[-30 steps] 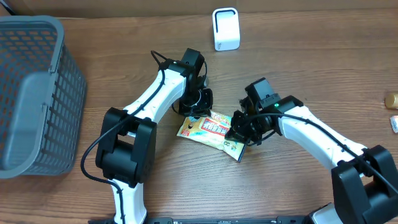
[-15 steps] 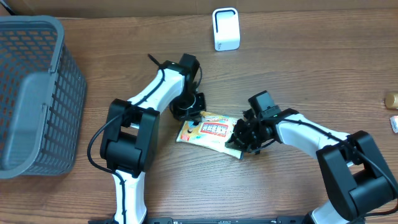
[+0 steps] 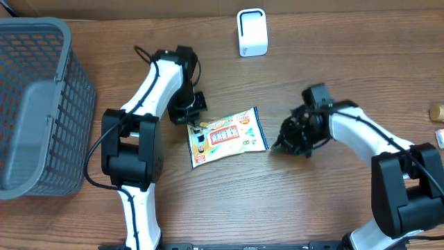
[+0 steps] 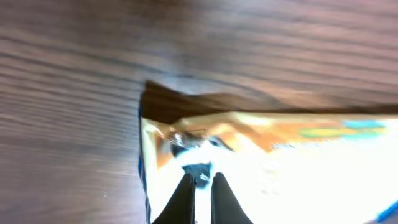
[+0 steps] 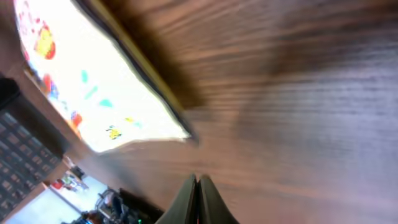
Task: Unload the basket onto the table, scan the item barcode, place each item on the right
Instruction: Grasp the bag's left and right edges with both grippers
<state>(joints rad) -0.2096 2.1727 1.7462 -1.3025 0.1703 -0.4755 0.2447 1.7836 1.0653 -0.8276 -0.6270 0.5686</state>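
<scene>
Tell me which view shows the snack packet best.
Overhead. It shows almost the whole snack packet lying flat with its printed face up. The left wrist view catches only one blurred, overexposed end of the packet. The right wrist view shows a washed-out corner with no readable print.

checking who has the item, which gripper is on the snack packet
Neither has it: the left gripper is shut on nothing, over one corner of the snack packet; the right gripper is shut too but sits clear of its opposite edge.
</scene>
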